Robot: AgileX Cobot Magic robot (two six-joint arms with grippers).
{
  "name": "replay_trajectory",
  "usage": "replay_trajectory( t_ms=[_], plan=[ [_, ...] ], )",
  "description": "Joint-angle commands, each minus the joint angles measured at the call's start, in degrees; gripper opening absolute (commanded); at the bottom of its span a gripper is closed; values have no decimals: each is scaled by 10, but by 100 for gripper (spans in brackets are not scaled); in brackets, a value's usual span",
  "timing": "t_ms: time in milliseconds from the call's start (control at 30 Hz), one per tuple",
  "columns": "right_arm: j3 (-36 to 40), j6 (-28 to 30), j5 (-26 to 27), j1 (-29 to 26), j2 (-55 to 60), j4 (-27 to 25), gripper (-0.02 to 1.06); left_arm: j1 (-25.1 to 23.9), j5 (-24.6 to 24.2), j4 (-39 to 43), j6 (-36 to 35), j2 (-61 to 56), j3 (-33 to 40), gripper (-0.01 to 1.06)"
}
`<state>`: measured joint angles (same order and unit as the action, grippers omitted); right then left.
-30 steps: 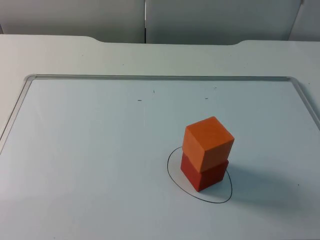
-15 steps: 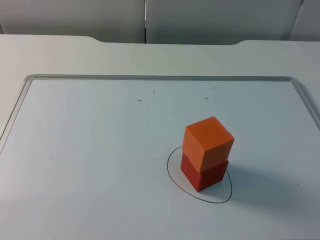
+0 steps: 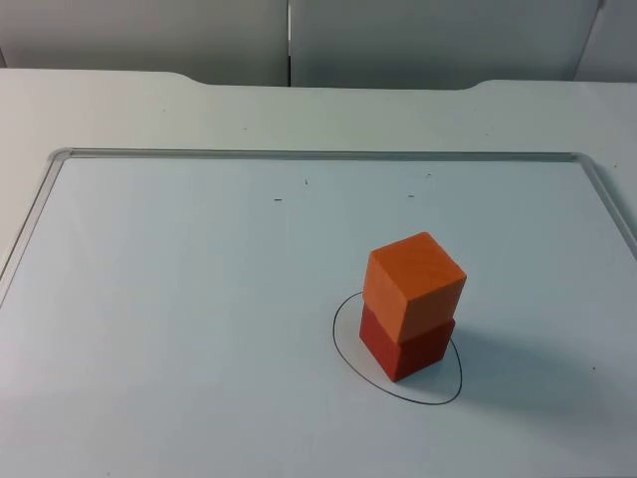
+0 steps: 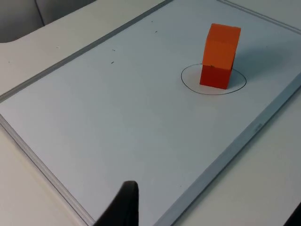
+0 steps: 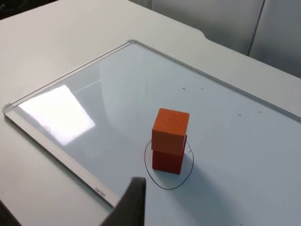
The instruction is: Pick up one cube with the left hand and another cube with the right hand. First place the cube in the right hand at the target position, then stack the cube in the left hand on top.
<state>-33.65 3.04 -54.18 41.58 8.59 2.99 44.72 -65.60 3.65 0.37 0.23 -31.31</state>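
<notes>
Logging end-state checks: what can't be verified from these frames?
- Red cube top face: covered by the orange cube in every view.
- Circle far arc: hidden behind the stack in the top view.
- Left gripper and right gripper: cut off by the picture edge in their wrist views, so opening cannot be told.
- Marks on the whiteboard: too small to read.

Two cubes stacked: upper cube on lower cube, inside drawn circle on whiteboard, right of centre.

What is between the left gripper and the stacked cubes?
Bare whiteboard alone, as the left wrist view shows; the orange cube sits on the red cube.
</notes>
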Motion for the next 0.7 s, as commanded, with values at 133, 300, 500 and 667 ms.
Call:
replay_trajectory(
  t_ms=[133, 300, 500, 667],
  plan=[
    [3, 4, 0, 2, -3, -4, 93, 2, 8, -7, 11, -2, 1, 104],
    [3, 4, 0, 2, -3, -4, 93, 2, 8, -5, 11, -2, 1, 104],
    [3, 4, -12, 2, -3, -4, 93, 2, -22, -4, 9, -2, -2, 104],
    [3, 4, -16, 2, -3, -4, 93, 2, -22, -4, 9, -2, -2, 104]
  ],
)
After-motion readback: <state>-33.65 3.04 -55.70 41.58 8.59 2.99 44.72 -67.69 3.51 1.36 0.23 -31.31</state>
